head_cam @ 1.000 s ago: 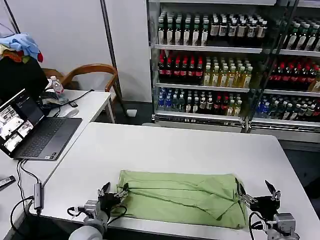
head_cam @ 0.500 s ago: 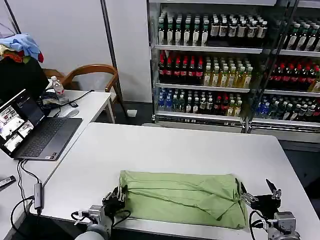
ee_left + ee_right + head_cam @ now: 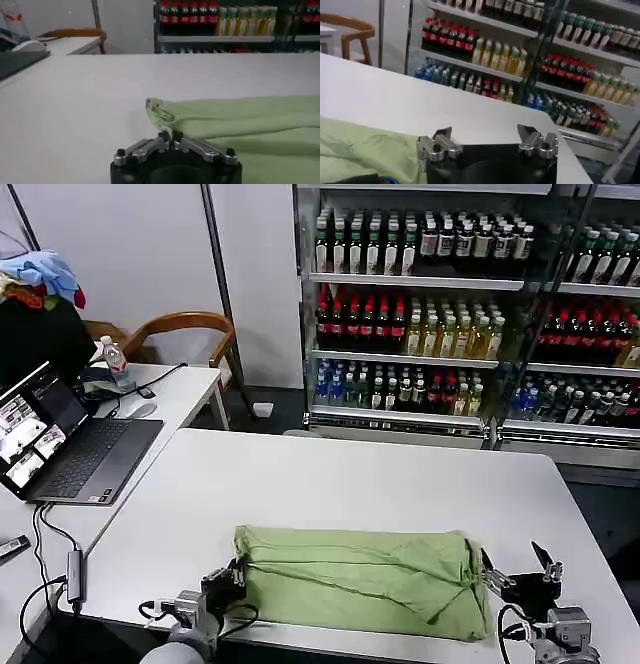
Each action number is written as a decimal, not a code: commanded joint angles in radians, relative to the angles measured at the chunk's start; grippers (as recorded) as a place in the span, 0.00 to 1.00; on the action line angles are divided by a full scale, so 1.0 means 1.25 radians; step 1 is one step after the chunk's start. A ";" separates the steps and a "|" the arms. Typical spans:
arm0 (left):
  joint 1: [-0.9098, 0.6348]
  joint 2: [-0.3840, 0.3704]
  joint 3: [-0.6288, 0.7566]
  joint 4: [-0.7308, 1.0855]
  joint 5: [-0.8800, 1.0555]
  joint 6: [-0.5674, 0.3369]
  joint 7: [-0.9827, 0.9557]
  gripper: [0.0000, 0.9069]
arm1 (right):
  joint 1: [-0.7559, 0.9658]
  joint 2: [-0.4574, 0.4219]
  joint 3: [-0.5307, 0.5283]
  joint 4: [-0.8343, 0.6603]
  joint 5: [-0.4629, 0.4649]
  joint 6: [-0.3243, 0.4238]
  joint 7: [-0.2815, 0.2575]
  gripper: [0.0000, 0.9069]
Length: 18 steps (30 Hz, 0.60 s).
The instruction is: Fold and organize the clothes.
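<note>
The clothes are one light green shirt (image 3: 360, 579), folded into a long band across the near part of the white table (image 3: 350, 474). My left gripper (image 3: 228, 576) sits at the shirt's left end, shut on its edge. In the left wrist view the gripper (image 3: 170, 136) pinches a thin fold of the green fabric (image 3: 240, 120), whose corner curls up just beyond the fingertips. My right gripper (image 3: 513, 569) stands open just off the shirt's right end. In the right wrist view nothing lies between its spread fingers (image 3: 484, 132), and the shirt (image 3: 360, 145) lies beside them.
An open laptop (image 3: 85, 449) with cables (image 3: 75, 569) lies on a second table at the left, near a water bottle (image 3: 115, 356) and a wooden chair (image 3: 185, 334). Shelves of bottles (image 3: 450, 304) stand behind. The table's near edge runs just under both grippers.
My left gripper, open a second ago, has shut on the shirt's left edge, and that end has bunched up slightly. The right gripper has stayed put.
</note>
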 commanded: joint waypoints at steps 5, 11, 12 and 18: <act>0.039 0.131 -0.252 0.009 -0.050 0.035 0.018 0.06 | 0.034 -0.002 -0.028 -0.005 0.000 0.001 0.000 1.00; 0.067 0.225 -0.378 0.021 -0.095 0.080 0.017 0.06 | 0.069 0.001 -0.044 -0.018 0.001 0.004 0.000 1.00; 0.076 0.233 -0.386 0.019 -0.095 0.084 0.017 0.04 | 0.072 0.002 -0.047 -0.021 0.001 0.004 0.000 1.00; 0.083 0.275 -0.431 -0.002 -0.099 0.094 0.013 0.06 | 0.082 0.000 -0.054 -0.019 0.002 0.014 0.000 1.00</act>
